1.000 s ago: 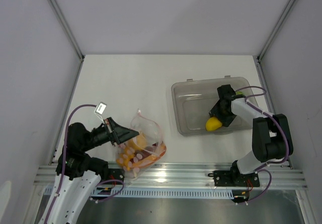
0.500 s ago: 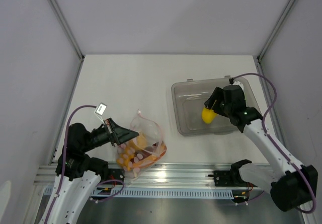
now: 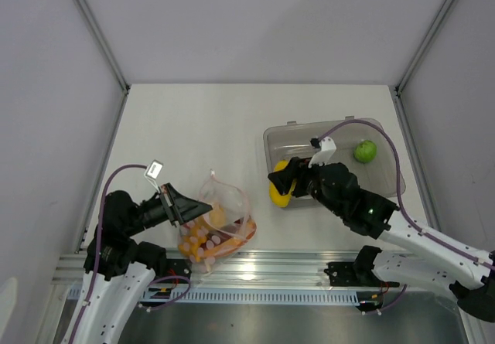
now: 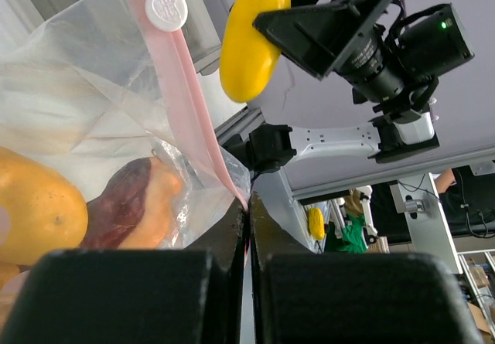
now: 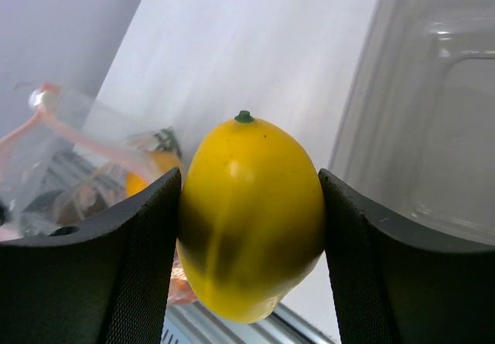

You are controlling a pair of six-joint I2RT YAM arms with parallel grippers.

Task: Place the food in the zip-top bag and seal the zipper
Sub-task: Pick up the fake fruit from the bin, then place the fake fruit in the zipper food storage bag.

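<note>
right fingers [image 5: 143, 267] spread wide around the yellow-orange fruit [image 5: 251, 220], pads on its widest belly, stem end up; fruit is off the table [image 3: 201, 127], in the air over the left wall of the grey bin [image 3: 309, 128], near the zip-top bag [image 3: 220, 212]

left fingers [image 4: 236, 240] pressed together, pinching the bag's pink zipper [image 4: 189, 104] strip; bag lies at the near table edge with orange and purple pieces [image 4: 131, 205] inside; green round fruit [image 3: 365, 151] sits in the bin's far right corner, untouched

handling, my read:
- fruit looks hard, smooth, light; rounded flanks mean it could squirt out if squeezed off-centre; the belly grip it has now is the right one
- bag is thin, limp, crinkly; mouth won't stay open by itself, so it hangs from that one pinch; lifting the lip should hold a gap for the drop
- pink strip is the stiffest part of the bag; best place to take hold for sealing; white round tab [image 4: 166, 8] sits at its upper end, can't tell if it's a slider
- release the fruit low inside the mouth; dropped from height it likely bounces off the film or drags the lip shut
</note>
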